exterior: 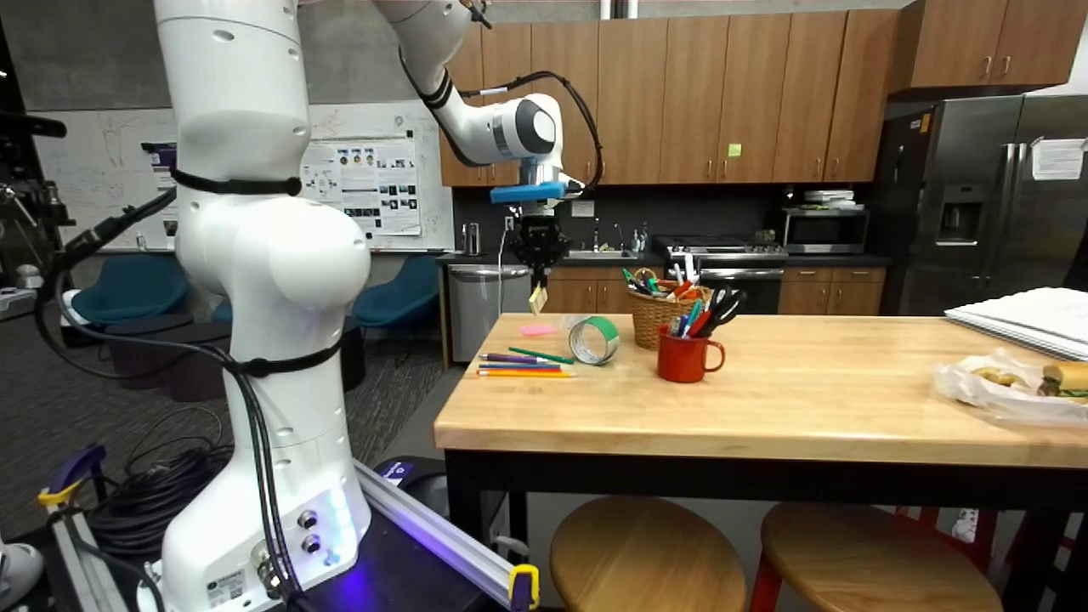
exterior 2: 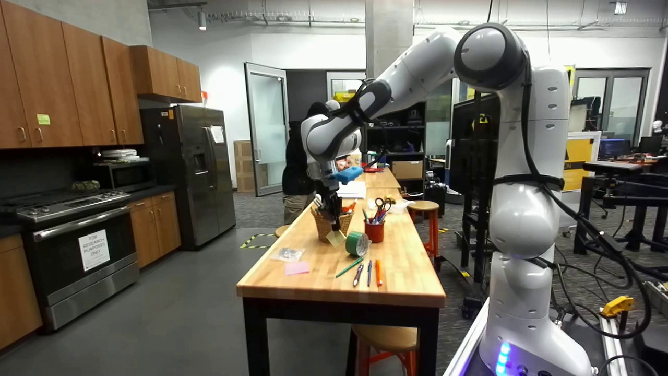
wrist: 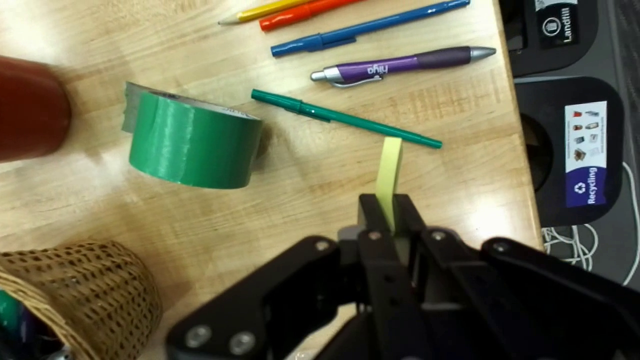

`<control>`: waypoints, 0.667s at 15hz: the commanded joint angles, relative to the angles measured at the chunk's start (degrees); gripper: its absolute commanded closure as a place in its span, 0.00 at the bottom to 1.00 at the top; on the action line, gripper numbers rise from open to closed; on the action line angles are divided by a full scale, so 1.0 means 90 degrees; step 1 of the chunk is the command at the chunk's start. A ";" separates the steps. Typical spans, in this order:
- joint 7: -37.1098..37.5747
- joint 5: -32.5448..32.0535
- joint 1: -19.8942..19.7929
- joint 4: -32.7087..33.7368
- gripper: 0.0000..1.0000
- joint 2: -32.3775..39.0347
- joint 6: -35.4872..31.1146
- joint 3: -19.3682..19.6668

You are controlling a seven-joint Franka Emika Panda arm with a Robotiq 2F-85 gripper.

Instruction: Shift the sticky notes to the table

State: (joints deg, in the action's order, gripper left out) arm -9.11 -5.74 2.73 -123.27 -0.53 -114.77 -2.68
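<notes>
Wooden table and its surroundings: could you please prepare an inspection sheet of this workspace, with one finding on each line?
Surface: table, light wood, with objects spread on it.
Job's things: yellow sticky notes, a small pad, held over the table; not yet set down.
Clutter: pink paper, loose pens, green tape roll, red mug and wicker basket on the table.
Gripper: shut on the sticky notes.
Cables: black cables strapped along the arm; a coil lies beside its base.
Surroundings: person in dark clothes near the table in an exterior view; stools at the table; fridge in the background.

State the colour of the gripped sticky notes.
The sticky notes are pale yellow, seen best in the wrist view.
</notes>
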 commanded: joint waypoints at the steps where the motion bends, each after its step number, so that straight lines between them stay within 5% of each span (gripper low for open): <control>1: -0.0326 0.0255 0.0019 -0.0178 0.98 -0.0288 0.0231 -0.0020; 10: -0.0381 0.1103 0.0048 -0.0256 0.98 -0.0376 0.0787 -0.0026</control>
State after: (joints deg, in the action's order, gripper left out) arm -11.35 0.93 2.91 -123.82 -1.87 -109.01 -2.90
